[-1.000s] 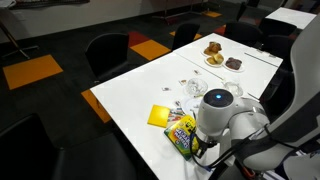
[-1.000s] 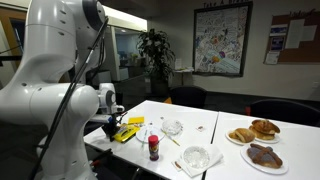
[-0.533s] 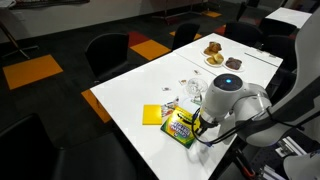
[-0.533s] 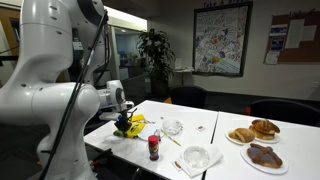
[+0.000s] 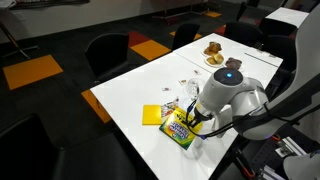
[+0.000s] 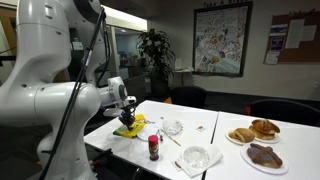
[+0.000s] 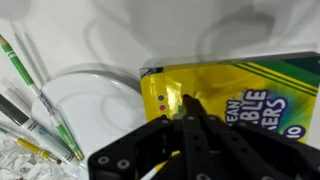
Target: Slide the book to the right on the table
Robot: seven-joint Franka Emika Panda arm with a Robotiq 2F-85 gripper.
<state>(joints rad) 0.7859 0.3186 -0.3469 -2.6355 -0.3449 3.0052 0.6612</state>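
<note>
Wrist view: gripper tips together on yellow book

Shows both fingers drawn in to a single point, clamped on nothing, resting on the glossy book near its left edge. Puts a white plate just left of the book, with green pens beside it and a clear glass dish in the lower left corner.

In an exterior view, finds the book flat on the white bench near one corner, under the lowered gripper. Places a plain yellow sheet touching the book's side. Adds dark chairs around the bench.

In an exterior view, catches the same gripper down on the book at the bench end nearest the arm. Picks out a red-capped bottle upright near the book, a glass dish just beyond it, and plates of pastries well apart at the far end.
</note>
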